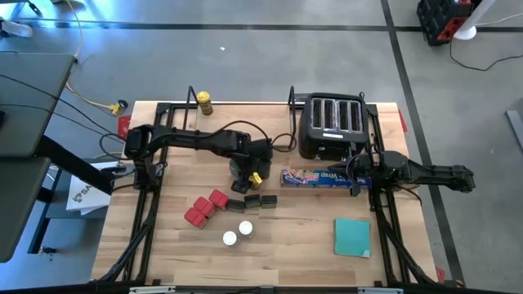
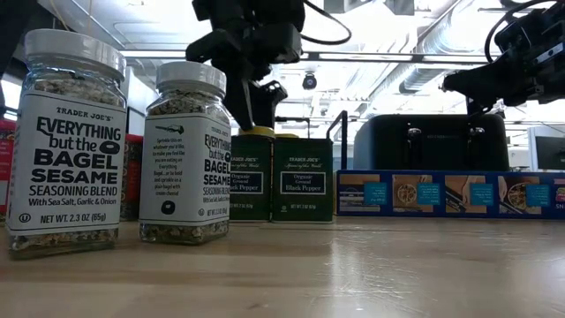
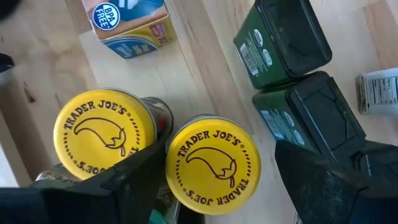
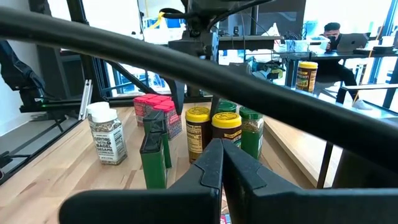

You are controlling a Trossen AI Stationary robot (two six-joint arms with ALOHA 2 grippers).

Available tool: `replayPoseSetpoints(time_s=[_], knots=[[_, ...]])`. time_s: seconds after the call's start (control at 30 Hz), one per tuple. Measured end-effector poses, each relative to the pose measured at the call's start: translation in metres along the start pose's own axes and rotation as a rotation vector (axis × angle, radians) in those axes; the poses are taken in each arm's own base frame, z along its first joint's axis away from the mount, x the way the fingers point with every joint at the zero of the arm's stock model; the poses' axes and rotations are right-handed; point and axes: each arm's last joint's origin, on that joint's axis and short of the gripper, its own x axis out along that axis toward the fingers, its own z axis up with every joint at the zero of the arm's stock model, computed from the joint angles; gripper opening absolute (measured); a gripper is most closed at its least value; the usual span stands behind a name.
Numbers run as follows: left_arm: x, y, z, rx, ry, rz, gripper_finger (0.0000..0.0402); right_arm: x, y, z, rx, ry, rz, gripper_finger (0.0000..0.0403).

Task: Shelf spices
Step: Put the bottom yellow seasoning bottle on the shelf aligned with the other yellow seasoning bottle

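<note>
Wooden tabletop fills the high view, with the shelf (image 1: pixel 245 107) along its far edge holding one yellow-lidded jar (image 1: pixel 203 103) near its left end; the rest of the spices sit mid-table, red tins (image 1: pixel 204 208) and white-capped jars (image 1: pixel 237 233) nearer. My left gripper (image 1: pixel 249 174) hangs over that cluster, while my right gripper (image 1: pixel 358 169) waits, fingers together, above the blue wrap box (image 1: pixel 317 177) before the toaster (image 1: pixel 331 124). At table height, my left fingers descend behind the white-capped jars, above the green pepper tins (image 2: pixel 282 178). Past my left wrist, my fingers stand apart, straddling a yellow-lidded jar (image 3: pixel 212 163) without touching it, a second one (image 3: pixel 104 135) touching beside. I judge I'm about to grasp: next I should lower, close on that lid, then carry it to the shelf.
</note>
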Motion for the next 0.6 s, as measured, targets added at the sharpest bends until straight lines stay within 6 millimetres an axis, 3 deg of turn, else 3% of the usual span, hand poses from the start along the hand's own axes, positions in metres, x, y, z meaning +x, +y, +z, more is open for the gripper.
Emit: replayPoseSetpoints(time_s=[0.6], knots=[[0.0002,-0.0003,0.0007,0.010,-0.004,0.001,0.0298,0.0000,0.0000,0.0001,0.000,0.000,0.000,0.0000]])
